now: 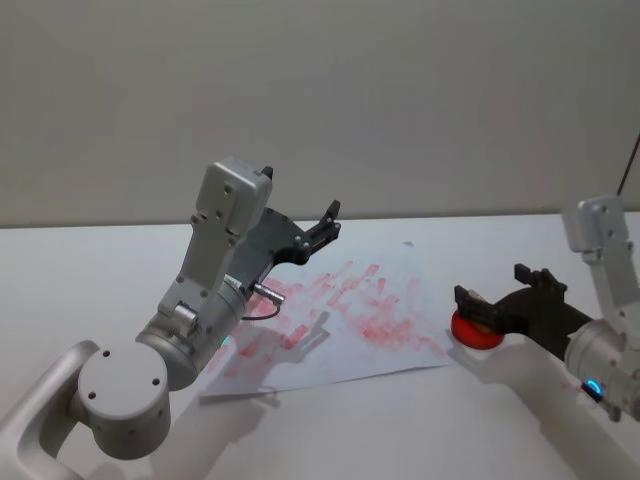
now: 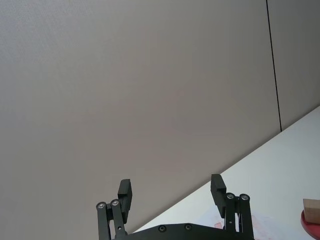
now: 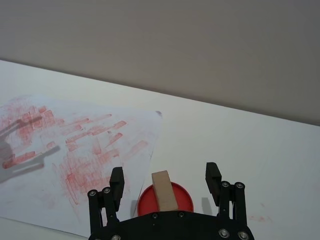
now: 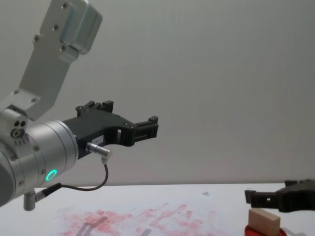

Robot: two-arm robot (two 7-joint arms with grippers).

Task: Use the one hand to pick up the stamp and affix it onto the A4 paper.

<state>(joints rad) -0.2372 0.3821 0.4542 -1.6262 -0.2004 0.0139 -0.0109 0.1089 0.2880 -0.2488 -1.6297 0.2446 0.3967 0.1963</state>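
Round red ink pad (image 3: pixel 186 201) on the smooth white tabletop (image 3: pixel 250 145), just beside the right edge of the paper. Carries a single item: the small light tan wooden rectangular stamp (image 3: pixel 164 192), square-edged and bare, resting on the pad's top.

Black two-fingered right gripper (image 3: pixel 165 173) on its silver cylindrical wrist with the blue glowing ring. Hangs low over the pad. Fingers (image 3: pixel 117 179) spread apart, one on each side of the block, with a clear gap on both sides and nothing clamped.

White A4 paper (image 3: pixel 75 145) flat on the table, thin and matte. Covered in smeared red-pink rectangular marks, densest across the middle, with bare white along the margins.

Black left gripper (image 2: pixel 170 189) on the silver arm with the green light. Hovers raised above the sheet's left part, pointing toward the plain grey wall (image 2: pixel 150 75). Jaws wide apart there too, holding nothing.
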